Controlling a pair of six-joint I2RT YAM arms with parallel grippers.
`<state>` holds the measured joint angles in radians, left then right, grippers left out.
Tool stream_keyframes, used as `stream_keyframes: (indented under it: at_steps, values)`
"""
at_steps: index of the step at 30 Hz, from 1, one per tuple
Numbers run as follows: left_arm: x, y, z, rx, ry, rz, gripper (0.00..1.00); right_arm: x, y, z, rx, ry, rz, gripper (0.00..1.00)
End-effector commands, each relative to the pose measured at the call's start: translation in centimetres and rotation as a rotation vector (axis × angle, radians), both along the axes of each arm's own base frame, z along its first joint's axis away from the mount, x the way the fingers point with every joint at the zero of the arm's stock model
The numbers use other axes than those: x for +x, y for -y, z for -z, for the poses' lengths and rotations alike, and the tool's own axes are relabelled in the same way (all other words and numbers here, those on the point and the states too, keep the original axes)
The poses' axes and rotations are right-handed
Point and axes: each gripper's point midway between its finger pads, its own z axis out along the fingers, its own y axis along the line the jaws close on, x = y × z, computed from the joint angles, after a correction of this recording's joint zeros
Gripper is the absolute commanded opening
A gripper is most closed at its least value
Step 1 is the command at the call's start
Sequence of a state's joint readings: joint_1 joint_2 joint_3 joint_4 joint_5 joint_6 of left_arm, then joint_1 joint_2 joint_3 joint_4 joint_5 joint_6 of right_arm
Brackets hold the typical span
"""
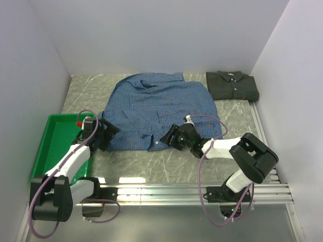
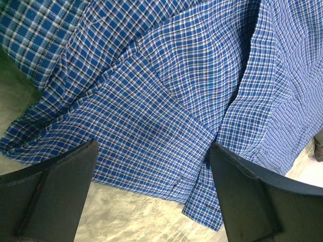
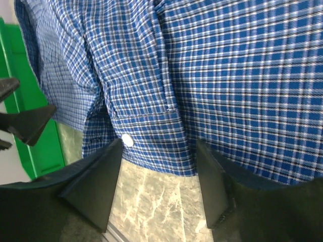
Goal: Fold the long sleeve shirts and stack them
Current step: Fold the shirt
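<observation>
Two arms of mine stretch low and forward, jaws spread wide. My left gripper (image 1: 105, 134) and right gripper (image 1: 170, 137) each hover at the near hem of the blue shirt (image 1: 156, 103), cloth ahead of my fingertips. The dark shirt (image 1: 232, 85) lies folded, well beyond my right fingers.
</observation>
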<state>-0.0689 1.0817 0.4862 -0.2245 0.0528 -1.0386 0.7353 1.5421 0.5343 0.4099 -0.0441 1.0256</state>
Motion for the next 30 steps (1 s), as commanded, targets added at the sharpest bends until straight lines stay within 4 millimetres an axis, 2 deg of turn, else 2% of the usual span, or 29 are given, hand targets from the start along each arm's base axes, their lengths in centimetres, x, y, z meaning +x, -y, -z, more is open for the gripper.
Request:
stream_keyframes:
  at_steps: [1,2,4,7,10,11,13,14,19,23,26,27,28,29,30]
  values:
    - [0.8,0.4,-0.7,-0.021,0.048,0.003,0.98,-0.1,-0.6,-0.1,0.008,0.027,-0.041,0.71]
    - [0.8,0.4,-0.7,-0.019,0.048,0.005,0.98,-0.3,-0.9,0.2,0.007,0.02,-0.062,0.75]
    - [0.9,0.5,-0.8,-0.02,0.05,0.013,0.98,-0.4,-1.2,0.3,0.015,0.018,-0.081,0.75]
    - [1.2,0.7,-1.3,-0.02,0.052,0.028,0.98,-0.3,-1.6,-0.2,0.026,0.036,-0.1,0.71]
    - [1.5,0.9,-2.1,-0.018,0.063,0.036,0.98,-0.1,-1.5,-0.9,0.015,0.061,-0.102,0.61]
    - [1.7,0.9,-2.5,-0.019,0.072,0.035,0.98,0.0,-1.3,-1.0,0.009,0.068,-0.103,0.53]
    - [1.9,0.8,-2.9,-0.01,0.084,0.033,0.98,-0.1,-1.4,-1.5,0.009,0.081,-0.108,0.48]
    - [2.1,0.7,-3.0,-0.003,0.087,0.029,0.98,0.0,-1.3,-1.6,0.007,0.085,-0.109,0.42]
    - [2.4,1.1,-2.2,-0.009,0.055,0.04,0.98,0.1,-1.5,-2.7,0.02,0.115,-0.119,0.29]
    - [2.6,1.3,-1.5,-0.01,0.043,0.037,0.98,0.1,-1.7,-2.6,0.021,0.111,-0.127,0.1]
    - [2.7,1.1,-0.7,0.009,0.022,0.029,0.98,0.1,-1.3,-2.7,-0.009,0.118,-0.131,0.0]
    - [2.7,1.1,-0.5,0.013,0.016,0.025,0.98,0.2,-1.2,-2.8,-0.024,0.122,-0.133,0.0]
    - [2.7,0.9,0.0,0.022,0.001,0.018,0.98,0.5,-1.3,-3.8,-0.027,0.142,-0.133,0.0]
    - [2.6,0.9,0.3,0.022,-0.005,0.014,0.98,0.2,-0.7,-3.4,-0.077,0.134,-0.153,0.0]
    - [2.5,0.8,0.7,0.025,-0.015,0.012,0.98,0.9,-0.8,-4.4,-0.093,0.159,-0.15,0.0]
